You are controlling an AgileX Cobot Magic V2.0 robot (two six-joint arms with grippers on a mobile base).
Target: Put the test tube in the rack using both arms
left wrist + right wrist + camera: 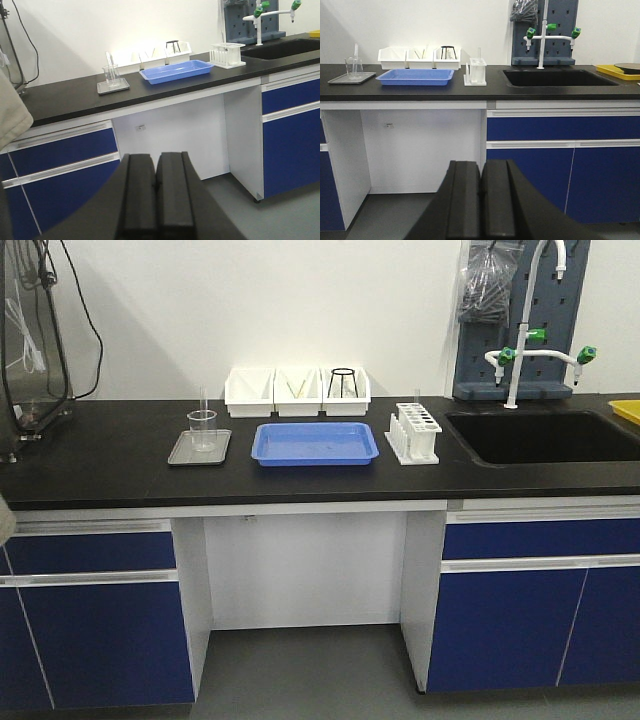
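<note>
Four fingers (137, 195) (465, 200) closed; one test tube (203, 400) in beaker (202, 432), one rack (414, 432).

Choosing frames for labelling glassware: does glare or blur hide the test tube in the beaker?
Front view: test tube faint against white wall. Left wrist view: glare washes out the white bins behind it. Right wrist view: evenly lit, tube small.

The left gripper (156, 162) has 2 matte black fingers, long rectangular blocks with softly rounded edges, on a wider black base that flares outwards. The right gripper (480, 167) looks alike: 2 plain black blocks on a flared base.
</note>
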